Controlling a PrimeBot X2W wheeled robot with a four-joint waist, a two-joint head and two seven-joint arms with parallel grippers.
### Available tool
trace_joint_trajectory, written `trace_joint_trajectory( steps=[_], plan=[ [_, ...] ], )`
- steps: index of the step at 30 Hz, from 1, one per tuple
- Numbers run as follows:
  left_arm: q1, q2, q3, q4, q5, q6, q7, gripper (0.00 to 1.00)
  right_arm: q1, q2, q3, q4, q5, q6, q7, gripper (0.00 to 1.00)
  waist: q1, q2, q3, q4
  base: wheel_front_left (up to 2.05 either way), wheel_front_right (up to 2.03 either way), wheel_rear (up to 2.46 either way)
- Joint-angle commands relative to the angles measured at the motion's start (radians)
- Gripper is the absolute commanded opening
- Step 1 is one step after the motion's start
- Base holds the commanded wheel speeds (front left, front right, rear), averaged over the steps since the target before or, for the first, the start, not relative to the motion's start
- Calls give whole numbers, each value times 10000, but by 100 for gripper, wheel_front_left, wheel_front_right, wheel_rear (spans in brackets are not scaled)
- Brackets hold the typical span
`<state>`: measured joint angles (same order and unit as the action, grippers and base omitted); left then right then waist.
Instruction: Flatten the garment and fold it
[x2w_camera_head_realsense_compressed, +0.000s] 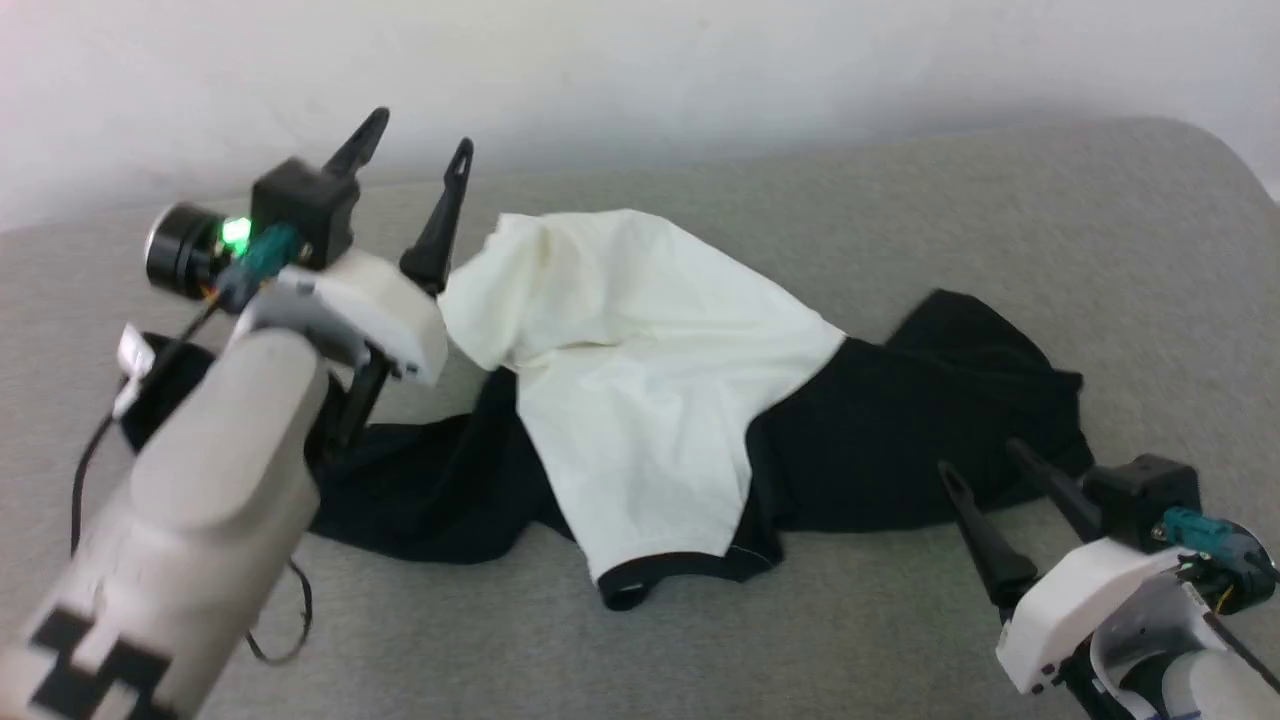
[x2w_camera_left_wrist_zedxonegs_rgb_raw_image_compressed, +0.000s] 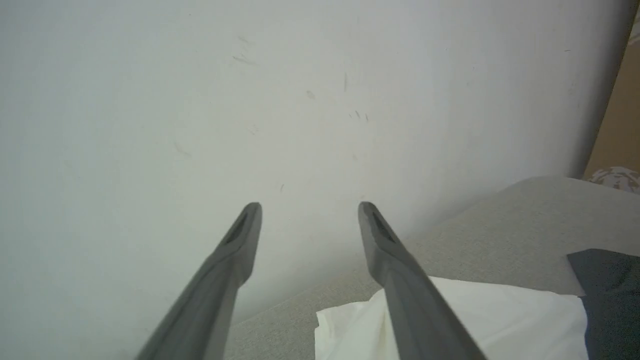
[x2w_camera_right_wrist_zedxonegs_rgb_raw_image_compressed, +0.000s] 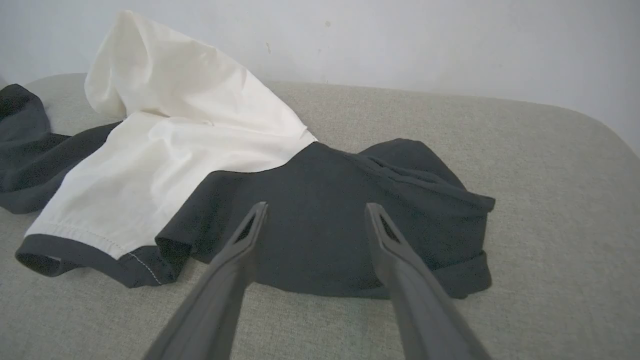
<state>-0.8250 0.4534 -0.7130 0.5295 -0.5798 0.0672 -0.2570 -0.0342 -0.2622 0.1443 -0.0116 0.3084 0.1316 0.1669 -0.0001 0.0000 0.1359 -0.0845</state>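
Closest, my left gripper (x2w_camera_head_realsense_compressed: 420, 132) hung wide and empty beside the shirt's (x2w_camera_head_realsense_compressed: 640, 380) raised white end. My right gripper (x2w_camera_head_realsense_compressed: 980, 458), equally wide, pointed at its black sleeve (x2w_camera_right_wrist_zedxonegs_rgb_raw_image_compressed: 350, 225). My left wrist camera mostly faced the wall (x2w_camera_left_wrist_zedxonegs_rgb_raw_image_compressed: 200, 100).

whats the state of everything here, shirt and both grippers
shirt: crumpled on the grey padded surface, white body bunched and raised at its far end, black sleeves rumpled on either side, not flat, not folded
left gripper: open, empty, raised beside the shirt's white far end
right gripper: open, empty, low, pointing at the shirt's black part
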Motion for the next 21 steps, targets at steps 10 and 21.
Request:
trace_joint_trajectory(
  steps=[10,21],
  plan=[
    [5101,76,2284,-4520,613,1574,-46,100,273,-883,1107,250,-265,-9,487,100,1,0,-1076,1609,0,0,0],
    [8376,-1484,3271,-5718,1738,1386,-46,100,-651,-1911,2816,2158,-1024,-9,1001,100,1,0,-1083,2739,0,0,0]
  ],
)
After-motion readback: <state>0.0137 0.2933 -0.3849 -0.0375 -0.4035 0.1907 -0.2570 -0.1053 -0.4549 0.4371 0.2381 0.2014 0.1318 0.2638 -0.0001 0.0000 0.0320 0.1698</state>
